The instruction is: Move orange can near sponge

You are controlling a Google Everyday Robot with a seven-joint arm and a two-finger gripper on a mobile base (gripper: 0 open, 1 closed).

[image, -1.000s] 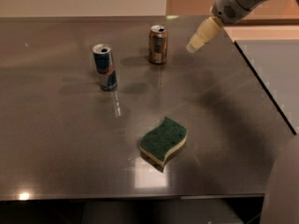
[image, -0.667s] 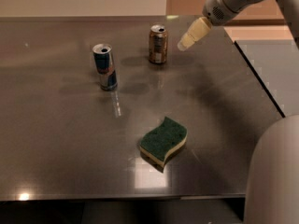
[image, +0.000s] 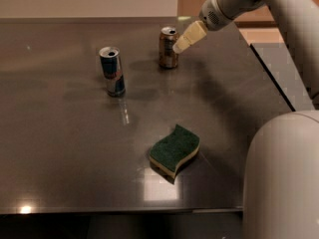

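The orange can (image: 168, 48) stands upright at the back middle of the dark table (image: 60, 143). The sponge (image: 175, 151), green on top with a yellow base, lies flat near the front middle, well apart from the can. My gripper (image: 179, 48) reaches in from the upper right, its pale tip just to the right of the can's upper part, close to it or touching it.
A blue and silver can (image: 112, 71) stands upright to the left of the orange can. The table's right edge (image: 269, 78) runs diagonally past the arm. A large white part of my body (image: 281, 178) fills the lower right corner.
My gripper has moved left and a little down, from well right of the orange can to right beside it. The cans and sponge have not moved.
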